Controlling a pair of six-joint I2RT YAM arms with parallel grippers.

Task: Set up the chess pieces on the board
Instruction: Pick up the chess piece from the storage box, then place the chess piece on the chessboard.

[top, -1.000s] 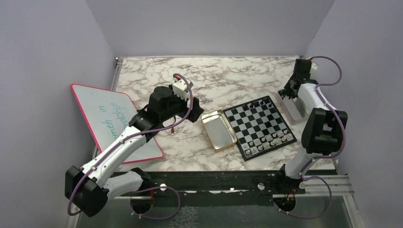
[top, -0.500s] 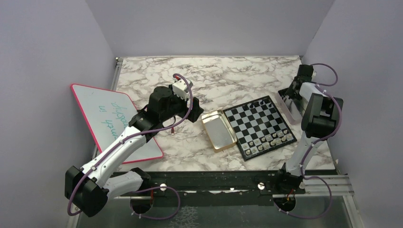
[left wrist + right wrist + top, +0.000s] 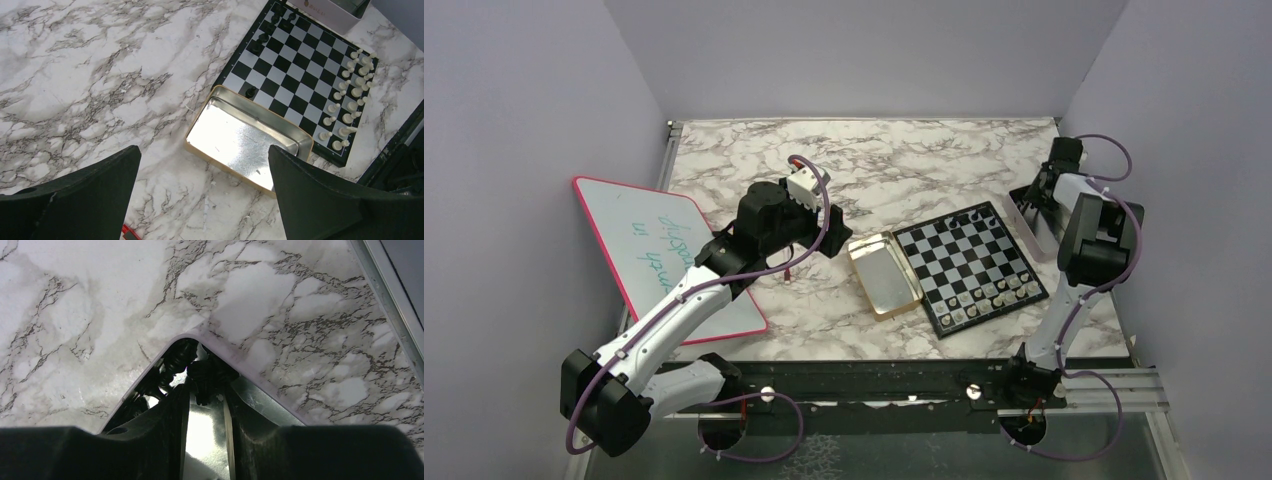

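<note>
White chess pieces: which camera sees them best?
The left wrist view: the white chess pieces stand big and clear in two rows along one board edge. The top view shows them tiny. The right wrist view shows none.

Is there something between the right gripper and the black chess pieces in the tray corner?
Nothing visible does. The black chess pieces lie heaped in a corner of the pale tray, directly ahead of the right gripper.

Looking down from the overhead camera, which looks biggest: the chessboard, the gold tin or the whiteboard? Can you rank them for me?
1. whiteboard: largest, even though part of it is hidden.
2. chessboard: clearly smaller than the whiteboard.
3. gold tin: smallest, about half the chessboard's width.
</note>
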